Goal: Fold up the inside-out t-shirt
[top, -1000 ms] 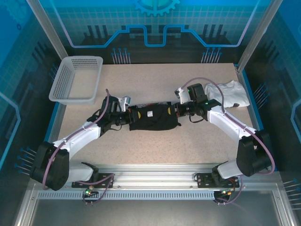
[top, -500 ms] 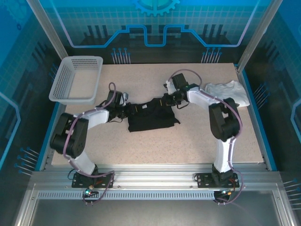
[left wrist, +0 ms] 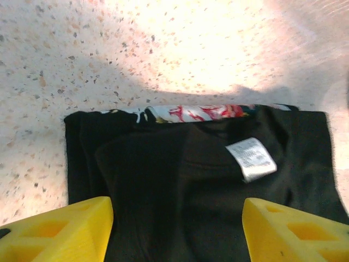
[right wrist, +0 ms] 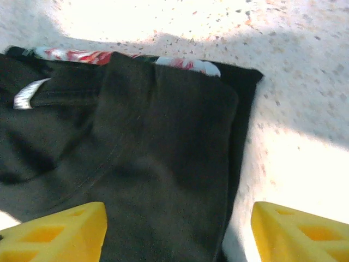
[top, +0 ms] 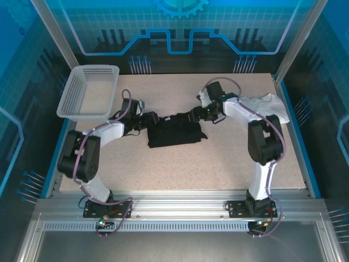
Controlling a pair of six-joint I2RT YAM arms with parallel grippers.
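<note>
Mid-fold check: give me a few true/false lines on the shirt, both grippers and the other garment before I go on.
The t-shirt lies as a folded bundle in the middle of the table. True.
The left gripper is clamped on the shirt. False: its fingers stand wide apart over the cloth.
The white tag faces up. True.
The white garment sits in the basket. False: it lies on the table at the far right, and the basket stands at the far left.
The right gripper is open. True.
</note>
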